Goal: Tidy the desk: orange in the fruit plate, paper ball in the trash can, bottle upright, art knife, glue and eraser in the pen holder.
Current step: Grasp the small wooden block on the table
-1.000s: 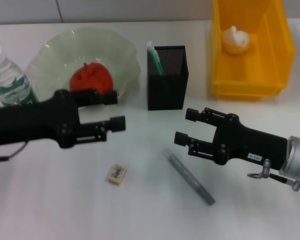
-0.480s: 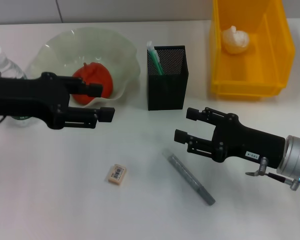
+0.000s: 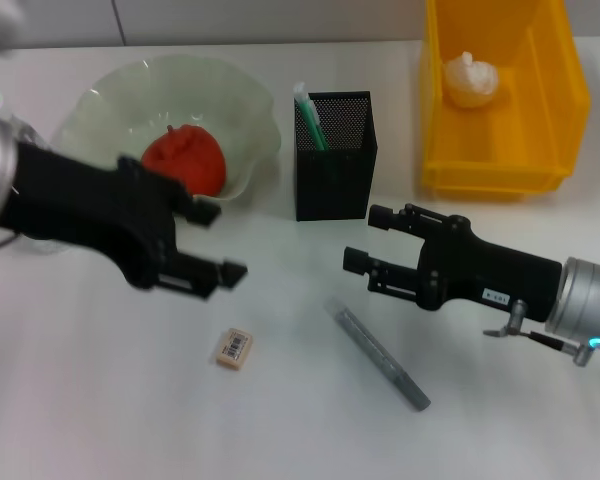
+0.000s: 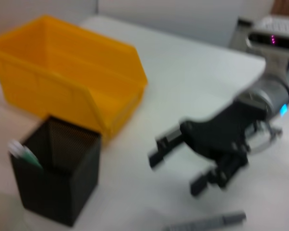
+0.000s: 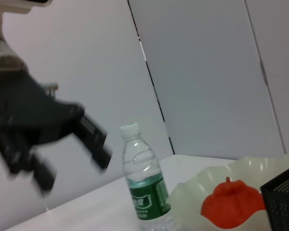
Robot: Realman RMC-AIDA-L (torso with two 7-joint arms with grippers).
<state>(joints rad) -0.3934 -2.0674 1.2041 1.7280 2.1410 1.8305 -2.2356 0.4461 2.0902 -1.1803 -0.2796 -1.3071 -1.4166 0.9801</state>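
We count 4 jobs that look done already: the orange (image 3: 184, 160) sits in the fruit plate (image 3: 242, 115), the paper ball (image 3: 470, 79) lies in the trash can (image 3: 570, 100), the bottle (image 5: 143, 183) stands upright on its base at the desk's left edge, and a green-and-white stick, likely the glue (image 3: 308, 116), pokes out of the pen holder (image 3: 333, 170).

That leaves 2 items on the desk (image 3: 100, 400): the eraser (image 3: 234, 348), lying flat with its barcode up, and the art knife (image 3: 378, 355), a slim grey stick lying at a slant just in front of the pen holder.

The left gripper (image 3: 213, 241) hangs above the desk, fingers spread and empty, just behind and left of the eraser. The right gripper (image 3: 367, 238) is also spread and empty, hovering behind the knife's far end.

We judge the eraser is the left arm's step. To do it well, we would bring the fingers straight down over the block, line them across its 2 long sides, and close only once both tips are at desk level, since so low a piece can skid or flip. The right arm should grip the knife mid-length, across its narrow width.
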